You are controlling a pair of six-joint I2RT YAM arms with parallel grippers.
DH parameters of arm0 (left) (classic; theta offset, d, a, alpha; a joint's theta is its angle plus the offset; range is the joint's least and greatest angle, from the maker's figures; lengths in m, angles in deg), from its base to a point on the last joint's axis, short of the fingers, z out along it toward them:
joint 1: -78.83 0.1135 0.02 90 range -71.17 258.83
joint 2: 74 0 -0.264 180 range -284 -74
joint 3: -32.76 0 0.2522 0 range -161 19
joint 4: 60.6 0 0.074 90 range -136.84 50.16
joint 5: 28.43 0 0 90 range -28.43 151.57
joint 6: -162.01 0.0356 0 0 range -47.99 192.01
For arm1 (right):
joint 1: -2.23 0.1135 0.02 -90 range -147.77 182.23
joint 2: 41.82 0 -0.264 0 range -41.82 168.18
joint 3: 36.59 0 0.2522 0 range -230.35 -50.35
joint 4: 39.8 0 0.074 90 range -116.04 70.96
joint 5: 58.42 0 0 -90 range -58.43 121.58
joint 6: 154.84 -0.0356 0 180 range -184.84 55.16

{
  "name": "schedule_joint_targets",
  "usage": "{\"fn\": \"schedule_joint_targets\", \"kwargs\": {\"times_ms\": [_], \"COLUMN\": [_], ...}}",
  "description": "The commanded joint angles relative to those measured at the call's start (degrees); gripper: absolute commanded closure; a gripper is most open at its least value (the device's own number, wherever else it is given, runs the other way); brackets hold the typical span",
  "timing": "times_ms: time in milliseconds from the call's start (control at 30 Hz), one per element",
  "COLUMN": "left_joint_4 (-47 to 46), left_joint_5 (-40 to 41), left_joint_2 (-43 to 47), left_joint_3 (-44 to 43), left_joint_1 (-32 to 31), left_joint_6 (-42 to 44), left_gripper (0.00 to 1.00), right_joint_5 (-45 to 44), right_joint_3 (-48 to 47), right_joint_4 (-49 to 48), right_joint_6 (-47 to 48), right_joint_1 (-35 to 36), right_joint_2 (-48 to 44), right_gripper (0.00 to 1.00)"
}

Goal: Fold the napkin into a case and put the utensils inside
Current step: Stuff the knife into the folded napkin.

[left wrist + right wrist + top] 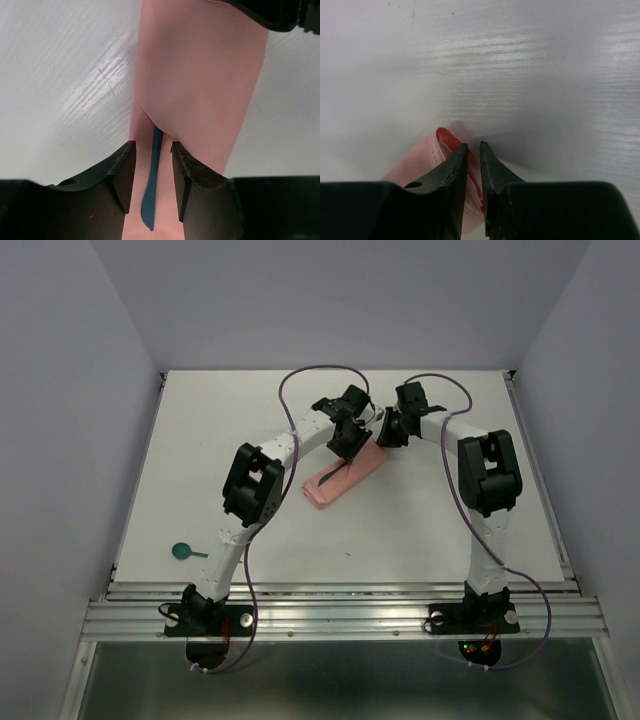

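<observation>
One white table [200,450], grey walls [60,390]; left hand [153,149] open astride utensil [150,210], right hand [474,148] pinching case [417,165] edge.

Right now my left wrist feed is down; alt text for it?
A teal knife blade sticks out of the salmon-pink case, lying between the open left gripper's black fingers without touching either. The case runs up the frame across the white table.
</observation>
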Motion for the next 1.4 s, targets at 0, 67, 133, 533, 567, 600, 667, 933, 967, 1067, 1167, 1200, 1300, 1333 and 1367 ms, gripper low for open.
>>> {"fn": "schedule_joint_targets", "kwargs": {"times_ms": [0, 67, 133, 533, 567, 600, 667, 933, 967, 1067, 1167, 1200, 1300, 1333, 1367], "left_joint_4": [0.1, 0.1, 0.2, -1.0, -1.2, -1.3, -1.6, -0.9, -0.9, -0.8, -0.8, -0.8, -0.7, -0.6, -0.4], "left_joint_5": [0.9, 1.3, 1.4, 2.5, 2.7, 2.8, 3.4, 3.6, 3.5, 3.5, 3.6, 3.6, 2.9, 2.6, 2.4], "left_joint_2": [6.3, 7.1, 7.5, 11.0, 11.0, 10.9, 10.6, 9.1, 9.1, 9.0, 8.8, 8.8, 8.5, 8.2, 8.0], "left_joint_3": [1.3, 1.9, 2.4, 11.9, 12.5, 12.6, 13.0, 11.2, 11.2, 11.3, 10.9, 10.6, 8.9, 7.9, 7.3], "left_joint_1": [-0.3, -0.3, -0.3, 0.0, 0.1, 0.2, 0.3, 0.6, 0.6, 0.5, 0.6, 0.6, 0.6, 0.5, 0.5], "left_joint_6": [-0.3, -0.5, -0.5, -1.1, -1.1, -1.2, -1.4, -1.2, -1.2, -0.9, -0.9, -1.0, -0.3, 0.5, 0.8], "left_gripper": [0.54, 0.54, 0.54, 0.63, 0.64, 0.66, 0.66, 0.74, 0.77, 0.81, 0.88, 0.89, 0.89, 0.89, 0.9], "right_joint_5": [0.3, 0.2, 0.2, 0.5, 0.6, 0.6, 0.6, 0.7, 0.7, 0.7, 0.6, 0.6, 0.7, 0.7, 0.7], "right_joint_3": [1.0, 1.1, 1.2, 1.4, 1.5, 1.6, 1.7, 1.7, 1.7, 1.7, 1.7, 1.7, 1.7, 1.7, 1.8], "right_joint_4": [1.4, 1.5, 1.5, 1.3, 1.3, 1.4, 1.3, 1.2, 1.2, 1.2, 1.1, 1.2, 1.2, 1.2, 1.2], "right_joint_6": [1.3, 1.5, 1.5, 1.7, 1.7, 1.8, 1.8, 1.6, 1.6, 1.6, 1.7, 1.7, 1.6, 1.6, 1.5], "right_joint_1": [0.8, 0.8, 0.8, 0.8, 0.8, 0.8, 0.8, 0.8, 0.8, 0.8, 0.8, 0.8, 0.8, 0.8, 0.8], "right_joint_2": [-2.1, -2.2, -2.3, -2.0, -1.8, -1.9, -1.9, -1.7, -1.7, -1.7, -1.8, -1.8, -1.8, -1.8, -1.9], "right_gripper": [0.77, 0.78, 0.77, 0.77, 0.78, 0.77, 0.77, 0.77, 0.77, 0.77, 0.77, 0.77, 0.77, 0.77, 0.77]}}
